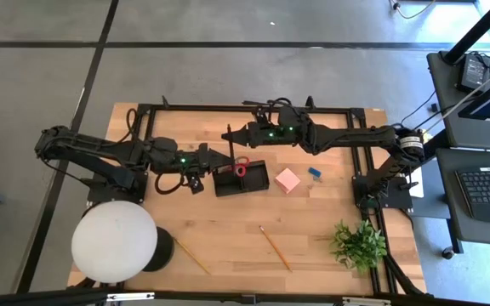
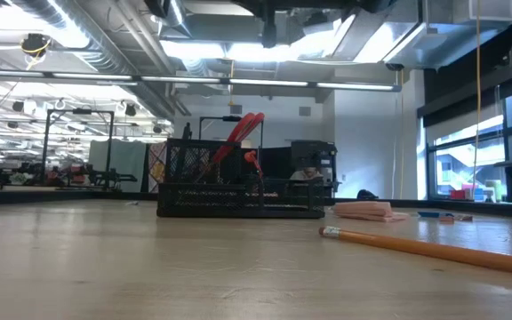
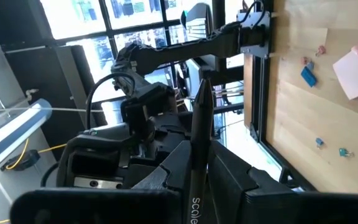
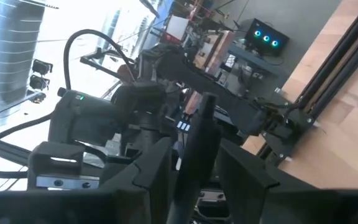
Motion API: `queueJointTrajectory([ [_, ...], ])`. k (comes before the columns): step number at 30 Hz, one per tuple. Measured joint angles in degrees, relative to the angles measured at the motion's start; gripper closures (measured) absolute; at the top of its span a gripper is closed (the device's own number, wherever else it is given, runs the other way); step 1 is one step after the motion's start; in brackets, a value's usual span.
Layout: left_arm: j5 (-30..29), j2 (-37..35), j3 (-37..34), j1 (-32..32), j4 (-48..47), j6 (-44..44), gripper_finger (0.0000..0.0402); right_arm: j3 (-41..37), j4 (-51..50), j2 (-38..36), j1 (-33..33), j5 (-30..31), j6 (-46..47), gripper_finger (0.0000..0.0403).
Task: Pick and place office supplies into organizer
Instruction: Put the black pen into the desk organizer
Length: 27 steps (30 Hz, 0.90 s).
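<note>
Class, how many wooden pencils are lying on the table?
2. One pencil lies beside the white lamp; the other pencil lies left of the plant. Others may be hidden.

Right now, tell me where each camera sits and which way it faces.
High: overhead, straight down; both arms meet above the organizer.
Low: table height, level; organizer, pencil; bits of arm at the top edge.
Left wrist: past its fingers gripping a black pen.
Right wrist: past its fingers around a black pen.
Shared: scissors.
</note>
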Motion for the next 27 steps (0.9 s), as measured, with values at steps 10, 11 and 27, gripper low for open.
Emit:
queueJointTrajectory([
  [10, -1.2, 0.0, 0.0, -0.2, -0.7, 0.2, 0.0361, 0.0, 0.7, 0.0, 0.0, -0.5, -1.0, 0.0328],
  [11, -1.3, 0.0, 0.0, -0.2, -0.8, 0.3, 0.0361, 0.0, 1.0, 0.0, 0.0, -0.7, -1.0, 0.0330],
  [27, -1.6, 0.0, 0.0, -0.2, -0.9, -1.5, 0.0300, 0.0, 1.0, 0.0, 0.0, -2.3, -1.8, 0.0336],
])
